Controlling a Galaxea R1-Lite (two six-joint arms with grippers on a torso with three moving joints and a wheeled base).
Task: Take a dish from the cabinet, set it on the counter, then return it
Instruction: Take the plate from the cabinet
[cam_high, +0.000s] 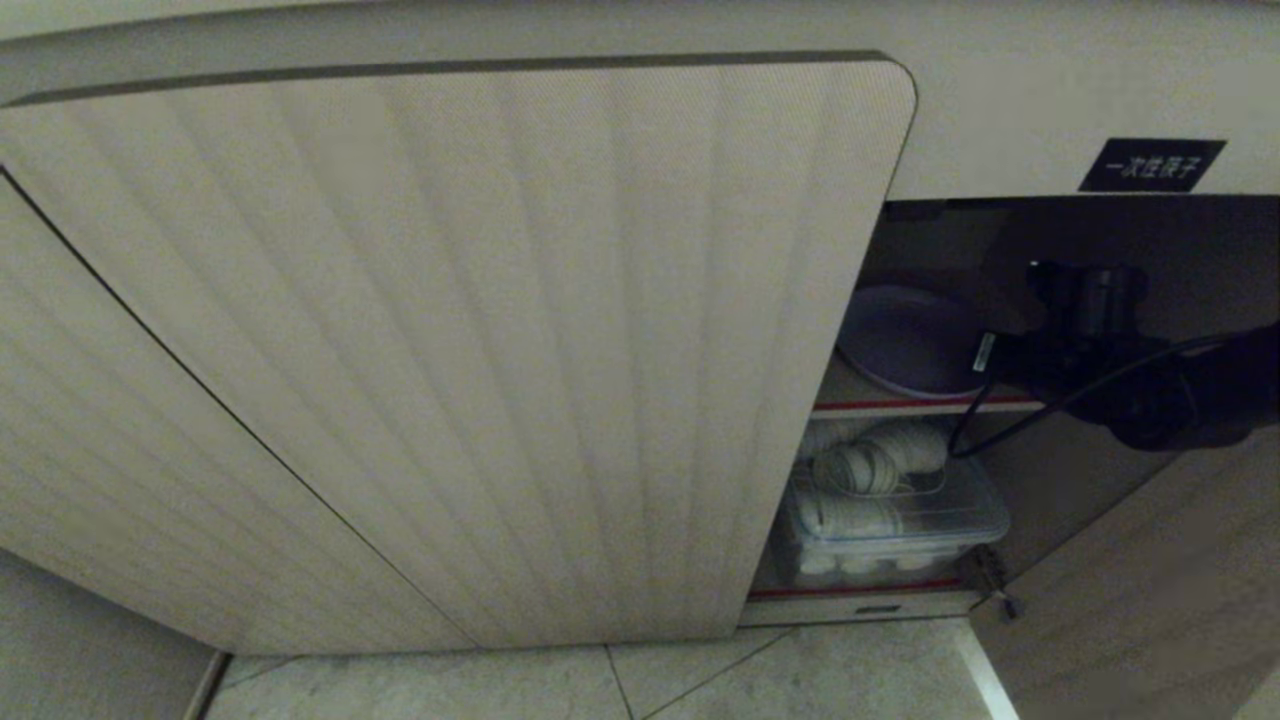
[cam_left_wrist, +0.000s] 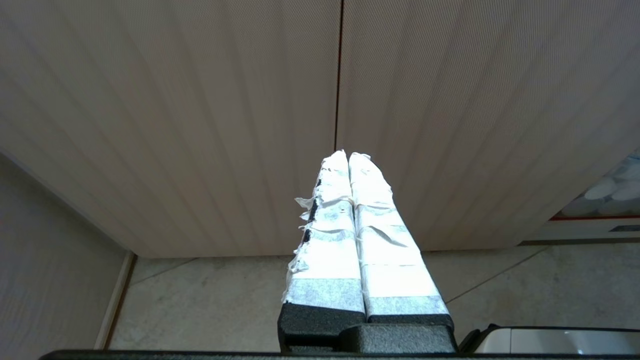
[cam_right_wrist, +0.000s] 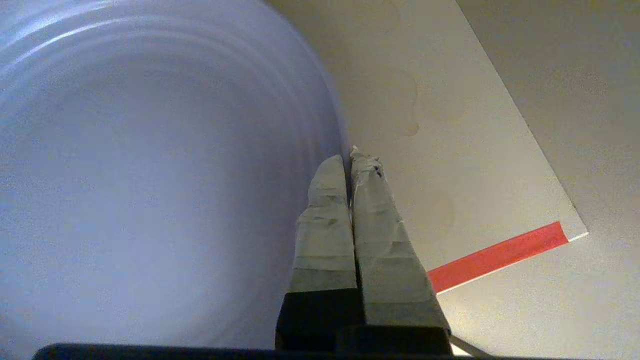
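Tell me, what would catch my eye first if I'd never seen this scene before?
Probably the big ribbed cabinet door filling most of the head view. Beside it, in the dark opening, a lavender dish sits on the red-edged shelf, and the robot's black right gripper is shut on the dish's rim. Below, a clear box holds white round things.

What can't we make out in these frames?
- Head view: right gripper tips are lost in cabinet shadow; the closed ribbed door covers the left of the round lavender plastic dish.
- Right wrist view: shut right gripper sits at the dish rim; rim pinched or not, unclear.
- Clear lidded box on the lower shelf: white contents too blurred to identify.
- Counter: in no view.
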